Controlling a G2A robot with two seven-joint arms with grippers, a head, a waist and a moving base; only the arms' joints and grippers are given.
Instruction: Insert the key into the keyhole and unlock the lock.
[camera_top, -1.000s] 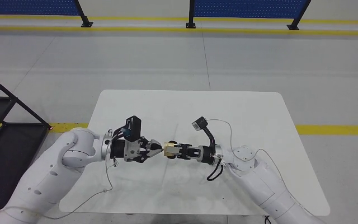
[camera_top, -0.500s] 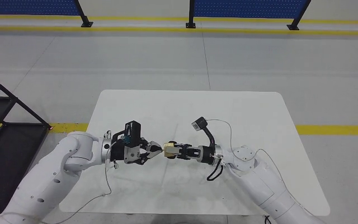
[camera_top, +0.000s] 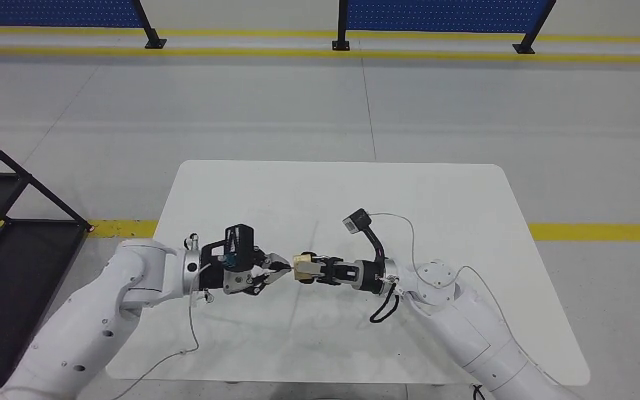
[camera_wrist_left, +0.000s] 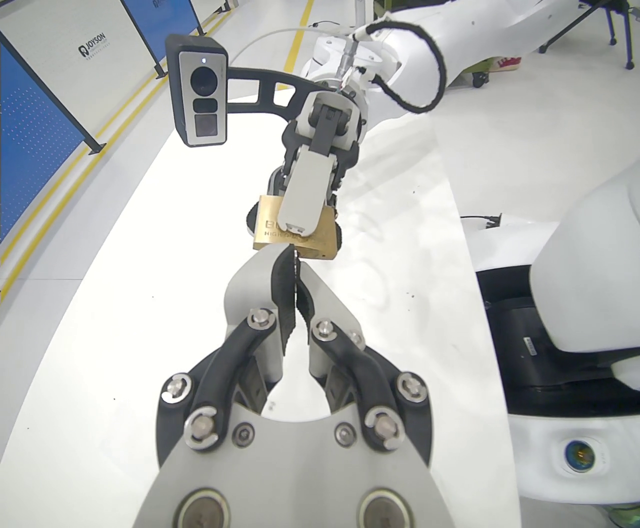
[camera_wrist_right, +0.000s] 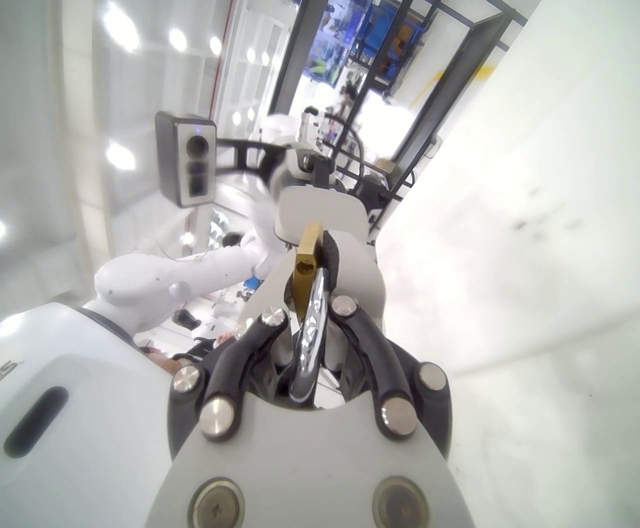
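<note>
Above the near half of the white table (camera_top: 430, 200), the robot's two arms meet tip to tip. The right gripper (camera_top: 309, 268) is clamped on a brass padlock (camera_top: 301, 267) and holds it clear of the tabletop, body towards the other arm. In the right wrist view the padlock (camera_wrist_right: 304, 262) sits edge-on between the pads, and its steel shackle (camera_wrist_right: 311, 325) runs back into the gripper's throat. The left gripper (camera_top: 281, 266) faces it from the opposite side, its fingers pinched almost together on the key (camera_wrist_left: 298, 256). Only a thin sliver of the key shows between the black pads. In the left wrist view that sliver reaches the underside of the padlock (camera_wrist_left: 265, 230). Whether it has entered the keyhole cannot be told.
</note>
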